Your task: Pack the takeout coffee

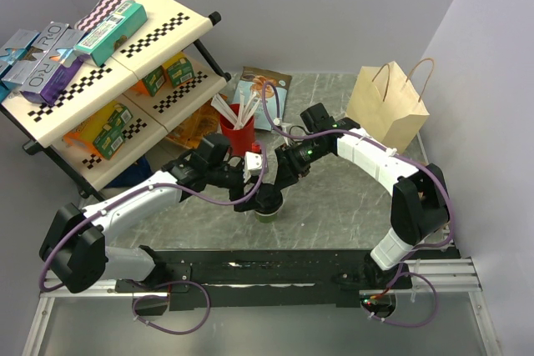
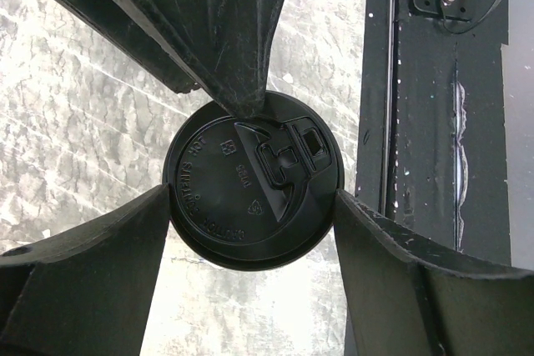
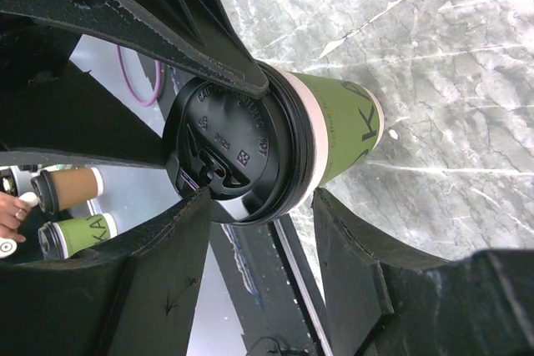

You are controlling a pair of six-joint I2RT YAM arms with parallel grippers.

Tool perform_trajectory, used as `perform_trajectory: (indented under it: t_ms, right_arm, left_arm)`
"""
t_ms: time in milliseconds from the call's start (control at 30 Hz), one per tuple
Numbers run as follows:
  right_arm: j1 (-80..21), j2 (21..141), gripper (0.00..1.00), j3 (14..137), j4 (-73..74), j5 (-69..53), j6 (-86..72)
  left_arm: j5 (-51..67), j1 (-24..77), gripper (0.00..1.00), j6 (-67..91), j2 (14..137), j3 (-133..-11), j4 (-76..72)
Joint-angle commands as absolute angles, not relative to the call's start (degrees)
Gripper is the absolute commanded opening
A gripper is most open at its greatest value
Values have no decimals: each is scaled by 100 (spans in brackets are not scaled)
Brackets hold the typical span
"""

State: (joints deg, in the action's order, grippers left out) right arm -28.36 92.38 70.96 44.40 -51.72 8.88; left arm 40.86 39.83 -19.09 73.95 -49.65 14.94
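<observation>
Standing upright between both finger pairs: cup (image 3: 342, 127), light, thin-walled, crushable. Left fingers (image 2: 100, 273) sit open around lid (image 2: 250, 193) rim; right fingers (image 3: 367, 273) straddle it, grip unclear. Hold wall under rim; lid may pop off.

1. The left gripper (image 2: 250, 210) and right gripper (image 3: 263, 206) crowd the takeout coffee (image 1: 267, 210), closing off its rim.
2. The red cup (image 1: 240, 132) stands near, behind it.
3. Bare table (image 1: 334, 206) lies open toward the paper bag (image 1: 388, 106).
</observation>
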Motion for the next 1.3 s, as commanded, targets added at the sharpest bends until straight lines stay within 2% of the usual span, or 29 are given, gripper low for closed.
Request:
perform_trajectory:
  t_ms: [0,767,1100,1267]
  right_arm:
    - [-2874,9088,59,7110,4403,-5291,932]
    - [-2874,9114,60,7066,4473,-5370,1002]
    - [-3217,9017,72,6979,4755,-5520,1257]
    - [-3269,9123,72,6961,4808,-5090,1266]
  left_arm:
    - [4289,3999,79,-2057,7304,-4992,1468]
    - [4280,4078,85,-2312,7348,-4869,1503]
    - [4307,4087,90,-2338,7383,-4843,1494]
    - [4324,4087,90,-2312,7374,-4790,1468]
